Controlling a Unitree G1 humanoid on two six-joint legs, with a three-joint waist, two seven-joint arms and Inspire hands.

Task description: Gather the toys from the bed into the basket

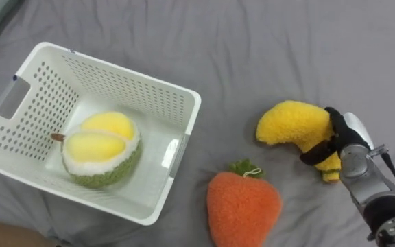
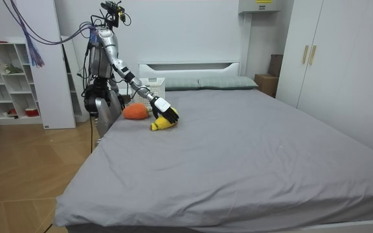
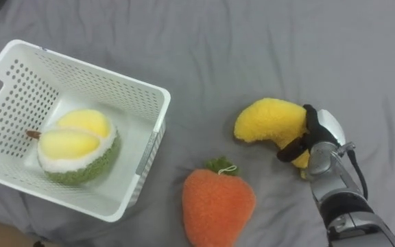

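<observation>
A yellow plush banana (image 1: pixel 295 127) lies on the grey bed, and my right hand (image 1: pixel 341 137) is open at its right end, dark fingers either side of it; the same hand (image 3: pixel 317 134) and banana (image 3: pixel 269 123) show in the right eye view. An orange plush strawberry (image 1: pixel 242 206) with a green top lies just in front of the banana, apart from my hand. A white perforated basket (image 1: pixel 177 96) stands to the left and holds a plush durian (image 1: pixel 101 148). In the room view I stand at the bed's side, right arm stretched out over the banana (image 2: pixel 162 123).
The grey sheet (image 1: pixel 286 48) stretches wide beyond the toys. In the room view a white shelf unit (image 2: pixel 11 84) stands behind me, pillows (image 2: pixel 219 82) lie at the bed's head, and a wardrobe (image 2: pixel 329 58) fills the room view's right.
</observation>
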